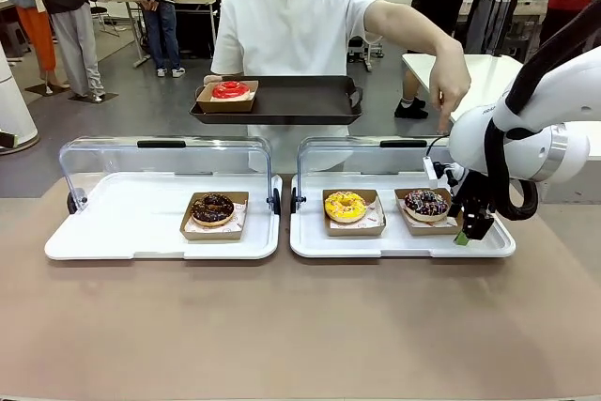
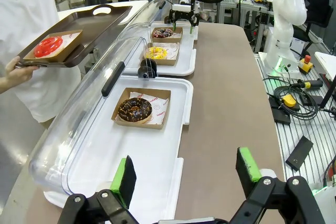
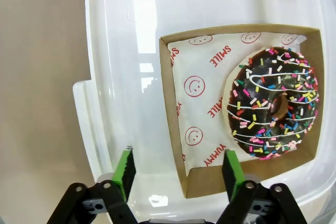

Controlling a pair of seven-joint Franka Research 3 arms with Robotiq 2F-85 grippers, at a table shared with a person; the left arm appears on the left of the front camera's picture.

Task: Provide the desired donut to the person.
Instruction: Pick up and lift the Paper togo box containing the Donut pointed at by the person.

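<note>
The person (image 1: 291,25) in a white T-shirt stands across the table, holding a black tray (image 1: 310,100) with a red donut (image 1: 230,90) in a box, and points a finger (image 1: 441,124) down toward the right end. There a chocolate donut with coloured sprinkles (image 3: 273,111) lies in a cardboard box (image 3: 173,103). My right gripper (image 3: 177,156) hangs low over that box's corner, open, one finger outside it and one over its near wall. My left gripper (image 2: 185,160) is open and holds nothing, near the end of the left white tray (image 2: 157,182).
The right white tray (image 1: 394,243) also carries a yellow donut (image 1: 345,205). On the left white tray (image 1: 113,232) sits a chocolate donut (image 1: 213,208) in its box. Both clear lids (image 1: 164,161) stand open at the back. Bare brown table lies in front.
</note>
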